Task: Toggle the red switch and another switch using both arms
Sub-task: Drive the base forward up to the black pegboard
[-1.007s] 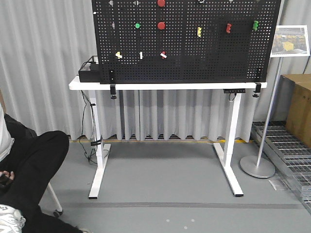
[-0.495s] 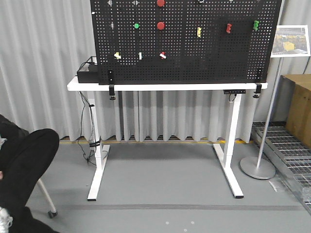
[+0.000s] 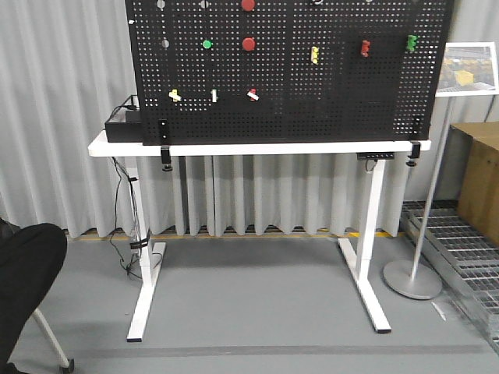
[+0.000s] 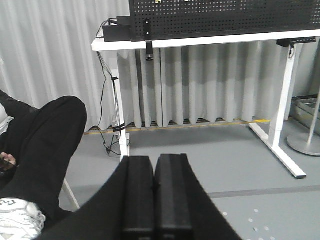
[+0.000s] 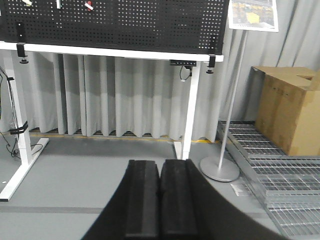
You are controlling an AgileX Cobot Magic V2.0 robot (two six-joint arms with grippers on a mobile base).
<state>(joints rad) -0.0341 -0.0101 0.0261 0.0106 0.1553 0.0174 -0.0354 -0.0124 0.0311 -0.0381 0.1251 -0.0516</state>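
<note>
On the black pegboard the red switch, small with a white-tipped lever, sits in the lower row; it also shows at the top of the right wrist view. The other switch, pale yellow, is at the left of that row, with a white upright bar toggle between the two. My left gripper is shut and empty, low over the floor and far from the board. My right gripper is also shut on nothing, facing the table from a distance. Neither gripper shows in the front view.
The board stands on a white table with a black box at its left end. Big round red buttons and a green one sit higher up. A seated person's leg is at left. A sign stand, cardboard box and metal grating are at right.
In the front view the table and board have slid left and grown slightly larger. The seated person's leg has drifted toward the left edge.
</note>
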